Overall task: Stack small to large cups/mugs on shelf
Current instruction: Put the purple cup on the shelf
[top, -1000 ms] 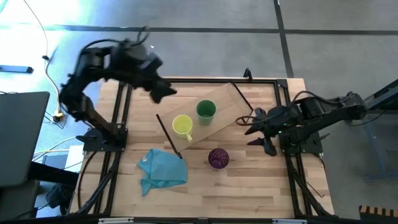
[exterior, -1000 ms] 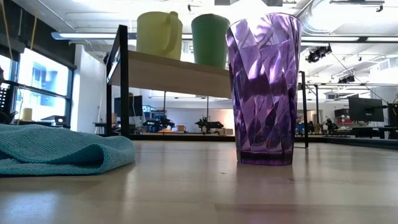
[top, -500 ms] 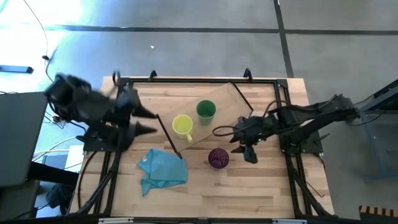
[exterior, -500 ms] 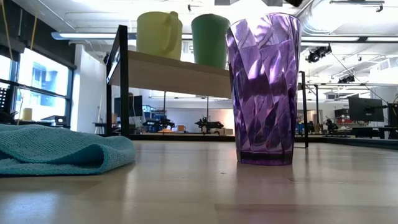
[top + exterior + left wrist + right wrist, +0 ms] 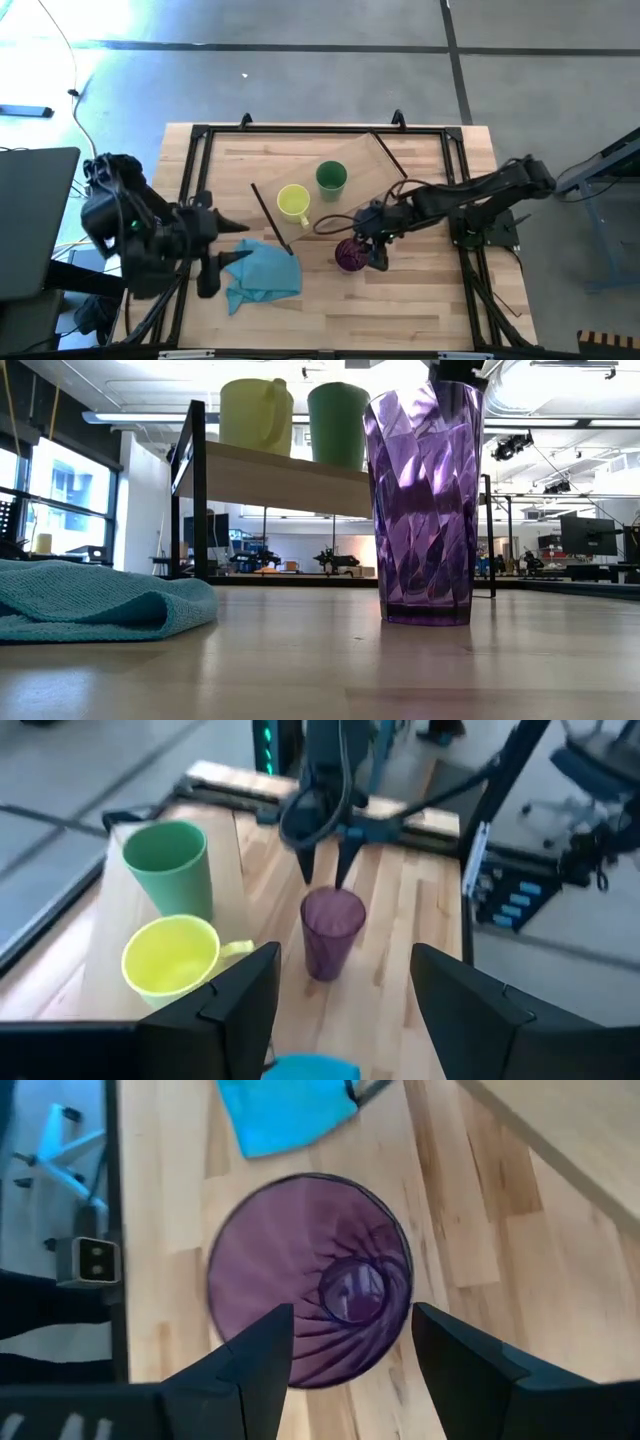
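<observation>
My right arm reaches in from the right side, its tool (image 5: 364,238) pointing steeply down with fingers spread apart. My left arm is folded back at the left side, its tool (image 5: 228,243) open, aimed inward.

Translucent purple tumbler (image 5: 350,254) directly below right gripper (image 5: 372,243), on butcher-block tabletop (image 5: 400,300); yellow mug (image 5: 294,203), green cup (image 5: 331,178) beyond on light-wood shelf (image 5: 355,165).

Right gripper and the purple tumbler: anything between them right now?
Nothing. In the right wrist view the open right gripper looks steeply down into the purple tumbler; the left wrist view shows its fingers just above the rim, apart.
</observation>
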